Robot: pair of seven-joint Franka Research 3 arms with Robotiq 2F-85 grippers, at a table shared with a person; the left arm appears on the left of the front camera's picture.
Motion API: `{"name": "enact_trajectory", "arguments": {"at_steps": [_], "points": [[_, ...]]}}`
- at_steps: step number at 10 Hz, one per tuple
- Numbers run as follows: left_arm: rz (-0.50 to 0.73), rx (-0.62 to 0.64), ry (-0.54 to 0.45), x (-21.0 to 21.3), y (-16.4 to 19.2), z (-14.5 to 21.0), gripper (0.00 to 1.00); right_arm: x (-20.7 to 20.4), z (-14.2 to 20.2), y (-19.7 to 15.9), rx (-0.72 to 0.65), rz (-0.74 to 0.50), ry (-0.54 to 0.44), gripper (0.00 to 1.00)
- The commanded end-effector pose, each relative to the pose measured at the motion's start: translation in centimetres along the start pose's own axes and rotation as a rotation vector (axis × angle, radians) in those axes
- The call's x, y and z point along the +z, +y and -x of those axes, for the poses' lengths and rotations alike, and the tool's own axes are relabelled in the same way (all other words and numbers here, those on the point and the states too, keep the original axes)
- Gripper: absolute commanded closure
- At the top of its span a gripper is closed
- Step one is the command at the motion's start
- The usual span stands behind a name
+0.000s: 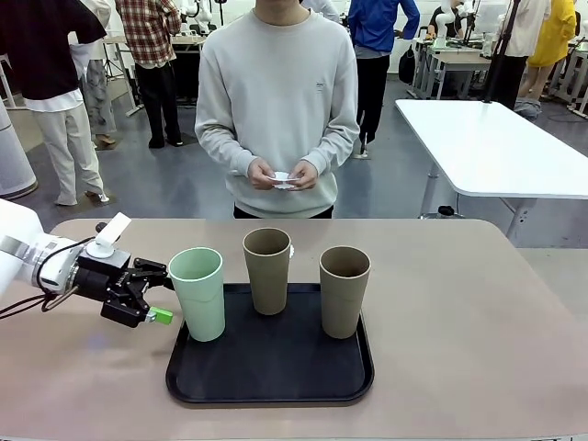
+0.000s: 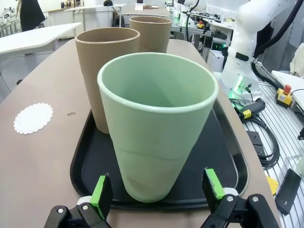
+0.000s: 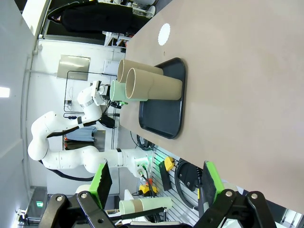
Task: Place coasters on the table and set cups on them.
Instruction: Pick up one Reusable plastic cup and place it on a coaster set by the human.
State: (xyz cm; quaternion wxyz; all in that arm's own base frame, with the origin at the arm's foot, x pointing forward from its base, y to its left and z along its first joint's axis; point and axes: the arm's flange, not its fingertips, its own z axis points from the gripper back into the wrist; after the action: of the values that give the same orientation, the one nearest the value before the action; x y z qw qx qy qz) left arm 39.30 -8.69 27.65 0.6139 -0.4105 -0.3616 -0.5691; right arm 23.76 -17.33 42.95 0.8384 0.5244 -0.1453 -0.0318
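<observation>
Open end effector (image 2: 156, 181) beside mint cup (image 2: 157, 124)

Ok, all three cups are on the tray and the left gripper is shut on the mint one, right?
No: the left gripper is open, its pads flanking the mint cup without touching it, per the left wrist view. The rest is right.

Front view looks across the table (image 1: 478, 322) from the robot's side, facing the person (image 1: 276, 101) at top centre, black tray (image 1: 266, 381) low in the middle. Left wrist view sits low and very near, mint cup (image 2: 156, 128) looming at centre, looking along the tray's length. Right wrist view, rolled sideways, stands well back: same tray (image 3: 161, 118) small, near the centre. All three share it.
</observation>
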Motion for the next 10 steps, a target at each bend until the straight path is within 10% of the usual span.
{"name": "enact_trajectory", "arguments": {"at_steps": [1,10], "points": [[-0.003,-0.017,-0.028,-1.3,0.8,-0.3,0.00,0.0,-0.2,-0.1,0.002,-0.006,-0.013,0.00],[0.033,-0.087,-0.016,-2.4,1.3,-0.6,0.00,0.0,-0.2,-0.1,0.002,-0.006,-0.013,0.00]]}}
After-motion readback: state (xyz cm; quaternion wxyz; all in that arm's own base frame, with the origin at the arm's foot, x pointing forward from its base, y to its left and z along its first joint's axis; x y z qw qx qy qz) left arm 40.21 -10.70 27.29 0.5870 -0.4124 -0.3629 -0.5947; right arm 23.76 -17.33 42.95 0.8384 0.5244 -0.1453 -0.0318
